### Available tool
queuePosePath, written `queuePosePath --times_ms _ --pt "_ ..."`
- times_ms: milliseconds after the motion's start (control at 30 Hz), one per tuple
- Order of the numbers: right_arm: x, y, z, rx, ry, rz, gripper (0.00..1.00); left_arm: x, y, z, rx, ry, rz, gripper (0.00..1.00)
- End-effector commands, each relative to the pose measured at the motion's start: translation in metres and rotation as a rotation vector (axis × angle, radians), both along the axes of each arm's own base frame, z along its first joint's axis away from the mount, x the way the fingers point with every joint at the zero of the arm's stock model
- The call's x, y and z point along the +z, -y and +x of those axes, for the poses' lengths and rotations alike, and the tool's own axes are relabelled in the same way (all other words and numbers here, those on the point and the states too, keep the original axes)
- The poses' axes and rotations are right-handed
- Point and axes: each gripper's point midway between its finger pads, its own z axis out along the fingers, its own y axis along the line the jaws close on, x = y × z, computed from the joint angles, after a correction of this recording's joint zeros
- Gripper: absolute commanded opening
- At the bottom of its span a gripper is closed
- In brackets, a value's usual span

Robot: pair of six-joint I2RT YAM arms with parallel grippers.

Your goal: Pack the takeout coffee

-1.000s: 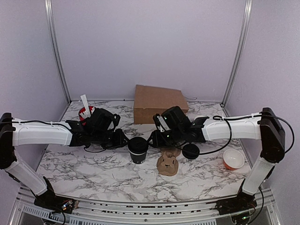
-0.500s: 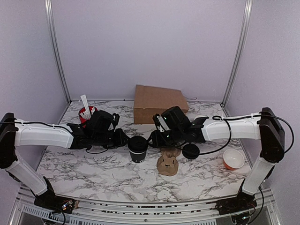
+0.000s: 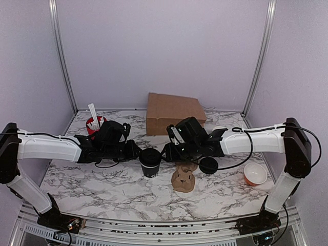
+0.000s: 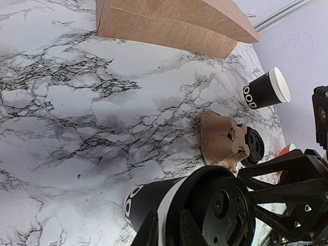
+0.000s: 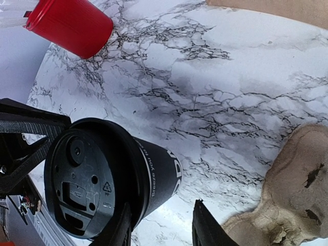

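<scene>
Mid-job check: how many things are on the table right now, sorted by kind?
Black paper cups: 2, the lidded takeout coffee and an open cup
Red cup: 1
Loose black lid: 1
Pulp cup carrier: 1
Brown paper bag: 1
Orange bowl: 1
Total: 7

I see two arms. My left arm [image 3: 48, 147] and right arm [image 3: 254, 141] each have long white covers and black joints. The elbows [image 3: 298, 148] are big black blocks. A thin black cable [image 3: 251, 148] hangs in a loop off the right arm, and one more runs along the left arm. The bases [image 3: 54, 218] are black, with tiny coloured wires. The left gripper [image 3: 134, 151] and right gripper [image 3: 166, 150] are black and chunky. Up close, the fingers [image 5: 201, 230] look thin and dark.
</scene>
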Motion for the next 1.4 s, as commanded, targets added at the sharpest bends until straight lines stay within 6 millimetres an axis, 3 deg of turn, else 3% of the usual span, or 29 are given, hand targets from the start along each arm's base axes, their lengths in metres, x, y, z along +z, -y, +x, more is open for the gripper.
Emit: queuePosePath --times_ms 0,100,267,1000,1133,1367 --pt "-0.017 0.005 -0.024 0.037 -0.036 -0.076 0.39 -0.062 -0.015 -0.037 -0.084 -0.171 0.191 0.14" --pt "0.007 0.002 -0.019 0.028 0.003 -0.038 0.40 -0.048 -0.008 -0.032 -0.095 -0.138 0.169 0.15" --pt "0.029 -0.001 -0.013 0.010 0.043 -0.005 0.43 -0.025 0.000 -0.023 -0.110 -0.085 0.146 0.16" --pt "0.049 0.011 -0.004 -0.026 0.134 -0.024 0.49 0.024 0.010 -0.011 -0.126 0.005 0.109 0.25" --pt "0.058 0.006 -0.004 0.054 0.193 -0.031 0.54 0.034 0.005 -0.010 -0.109 0.024 0.108 0.29" --pt "0.076 -0.005 -0.007 0.301 0.332 -0.070 0.73 0.044 -0.009 -0.014 -0.082 0.030 0.091 0.35"
